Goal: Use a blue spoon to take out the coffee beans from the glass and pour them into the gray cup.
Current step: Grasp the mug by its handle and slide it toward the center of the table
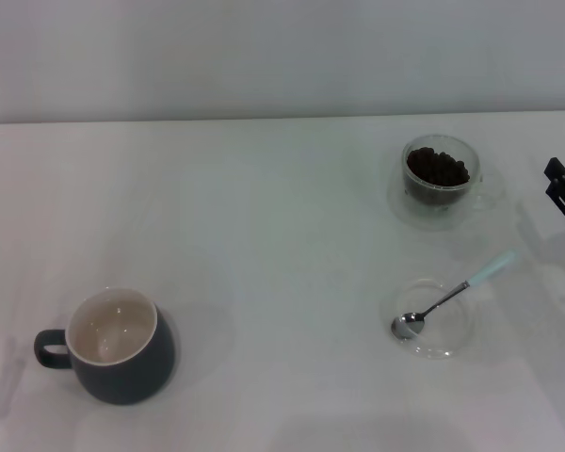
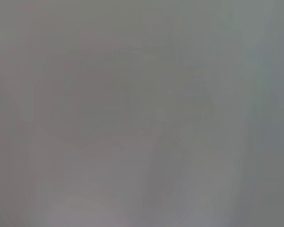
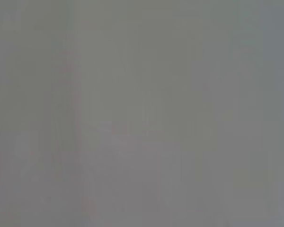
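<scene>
1. White tabletop (image 1: 264,235) fills the head view, running back to a pale wall.
2. Near the front on the robot's left stands the gray cup (image 1: 113,347), a squat rounded dark blue-gray ceramic mug with a cream-white inside. Its small loop handle points toward the left edge, and nothing shows inside it.
3. Far across the table on the robot's right stands the glass (image 1: 440,181), a small clear double-walled cup with a clear side handle turned to the right.
4. Inside the glass lie the coffee beans (image 1: 438,168), small dark brown oval beans heaped close to its rim.
5. Nearer the front from the glass sits a flat, shallow clear glass saucer (image 1: 449,341), apart from the glass.
6. On that saucer rests the blue spoon (image 1: 452,295), a small teaspoon: its shiny metal bowl lies in the saucer, and its slim pale light-blue handle slants up and away over the rim toward the right.
7. At the right edge, level with the glass, a black piece of the right gripper (image 1: 564,193) juts in. Whether its claw is open or closed cannot be told; it touches nothing.
8. No part of the left gripper shows, and both wrist views give only a blurred grey field.
</scene>
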{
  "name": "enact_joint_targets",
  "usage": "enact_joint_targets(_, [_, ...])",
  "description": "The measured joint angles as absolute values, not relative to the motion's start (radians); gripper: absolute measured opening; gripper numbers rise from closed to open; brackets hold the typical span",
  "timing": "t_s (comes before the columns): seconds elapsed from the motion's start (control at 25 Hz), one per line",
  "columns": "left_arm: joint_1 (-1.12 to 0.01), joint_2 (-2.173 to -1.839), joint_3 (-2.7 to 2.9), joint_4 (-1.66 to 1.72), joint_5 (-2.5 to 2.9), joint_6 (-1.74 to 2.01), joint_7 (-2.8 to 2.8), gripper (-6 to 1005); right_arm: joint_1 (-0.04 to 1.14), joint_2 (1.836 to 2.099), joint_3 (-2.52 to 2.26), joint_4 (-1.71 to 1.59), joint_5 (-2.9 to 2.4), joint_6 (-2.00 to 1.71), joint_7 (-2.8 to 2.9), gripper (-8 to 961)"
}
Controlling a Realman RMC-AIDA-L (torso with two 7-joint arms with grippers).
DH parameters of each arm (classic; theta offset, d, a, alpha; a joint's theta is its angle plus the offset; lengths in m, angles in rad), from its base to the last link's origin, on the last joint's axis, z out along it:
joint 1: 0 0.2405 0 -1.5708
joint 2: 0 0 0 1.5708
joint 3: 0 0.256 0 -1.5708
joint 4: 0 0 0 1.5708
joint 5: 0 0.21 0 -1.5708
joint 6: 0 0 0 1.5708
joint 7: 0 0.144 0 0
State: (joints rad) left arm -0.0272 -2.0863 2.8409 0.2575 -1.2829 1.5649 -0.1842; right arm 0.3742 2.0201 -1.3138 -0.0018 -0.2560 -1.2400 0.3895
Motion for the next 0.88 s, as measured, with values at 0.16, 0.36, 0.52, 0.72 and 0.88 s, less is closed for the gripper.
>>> enact_joint_targets(0.16, [-0.028,-2.086,2.841,0.257,-1.282,1.594,-0.184,891,0.374,2.019,-1.313,-0.006,-0.253,-1.24,0.397,691])
enact_joint_targets(0.36, [-0.027,-2.086,2.841,0.254,-1.281,1.602,-0.184,890,0.374,2.019,-1.313,-0.008,-0.253,-1.24,0.397,688])
enact_joint_targets(0.52, [-0.006,-2.087,2.841,0.255,-1.28,1.611,-0.184,890,0.374,2.019,-1.313,-0.011,-0.251,-1.24,0.397,686])
enact_joint_targets(0.72, [0.055,-2.084,2.842,0.243,-1.234,1.626,-0.184,890,0.378,2.018,-1.313,-0.023,-0.249,-1.237,0.397,683])
enact_joint_targets(0.88, [0.085,-2.083,2.843,0.185,-1.171,1.618,-0.184,891,0.384,2.017,-1.307,-0.033,-0.248,-1.233,0.397,681])
